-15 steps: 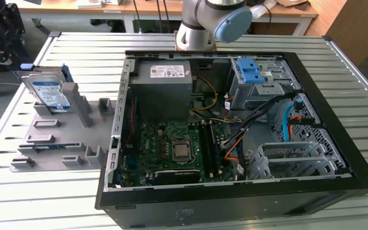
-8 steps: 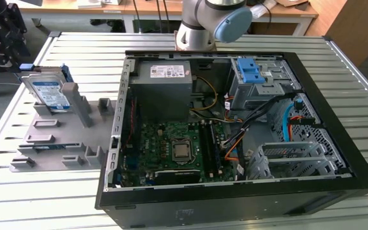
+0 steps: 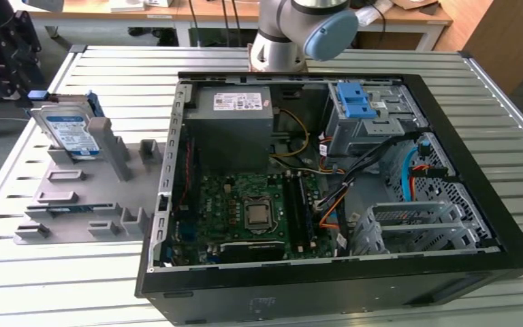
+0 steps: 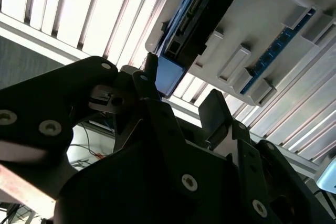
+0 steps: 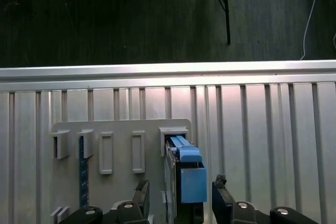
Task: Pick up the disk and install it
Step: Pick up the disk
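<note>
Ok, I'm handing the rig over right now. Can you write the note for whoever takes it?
Gripper: open and holding nothing. In the first wrist view its fingers are spread to either side of the disk, with no contact visible.
Disk: standing on edge in the grey fixture, to the exterior view's left of the open computer case.
Done: the gripper is lined up near the disk.
Left: the disk is not yet picked up and not yet installed in the case.
</note>
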Action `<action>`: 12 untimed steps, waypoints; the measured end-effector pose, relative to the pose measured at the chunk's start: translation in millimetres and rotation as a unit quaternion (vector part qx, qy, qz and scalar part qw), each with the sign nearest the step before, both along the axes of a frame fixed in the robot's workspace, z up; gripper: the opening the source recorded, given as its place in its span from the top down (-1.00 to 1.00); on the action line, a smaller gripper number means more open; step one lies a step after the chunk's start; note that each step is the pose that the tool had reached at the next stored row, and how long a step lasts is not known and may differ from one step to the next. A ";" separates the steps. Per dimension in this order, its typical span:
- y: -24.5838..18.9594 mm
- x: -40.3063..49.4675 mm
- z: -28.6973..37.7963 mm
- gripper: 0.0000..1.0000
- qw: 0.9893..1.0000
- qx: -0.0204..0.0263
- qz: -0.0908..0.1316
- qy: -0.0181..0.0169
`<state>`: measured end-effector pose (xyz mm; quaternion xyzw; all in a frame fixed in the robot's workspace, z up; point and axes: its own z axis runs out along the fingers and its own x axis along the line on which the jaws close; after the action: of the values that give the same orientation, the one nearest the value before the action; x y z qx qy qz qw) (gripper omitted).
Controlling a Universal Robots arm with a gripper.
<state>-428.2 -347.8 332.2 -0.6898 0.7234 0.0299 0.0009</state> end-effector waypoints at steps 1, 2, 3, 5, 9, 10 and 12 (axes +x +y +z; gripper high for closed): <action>1.0 0.0 -0.9 -0.18 1.000 -0.001 0.000 0.000; 1.9 0.0 -1.7 -0.18 1.000 -0.001 0.000 0.000; 2.6 0.0 -2.4 -0.18 1.000 -0.001 0.000 0.000; 3.5 0.0 -3.8 -0.18 1.000 -0.001 0.000 0.000; 3.8 -0.6 -7.6 -0.18 1.000 -0.001 0.000 -0.001; 3.8 -0.9 -8.7 -0.18 1.000 -0.001 0.000 -0.002; 3.8 -1.5 -10.8 -0.18 1.000 -0.001 0.000 -0.003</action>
<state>-429.6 -344.0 321.4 -0.6899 0.7234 0.0271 0.0025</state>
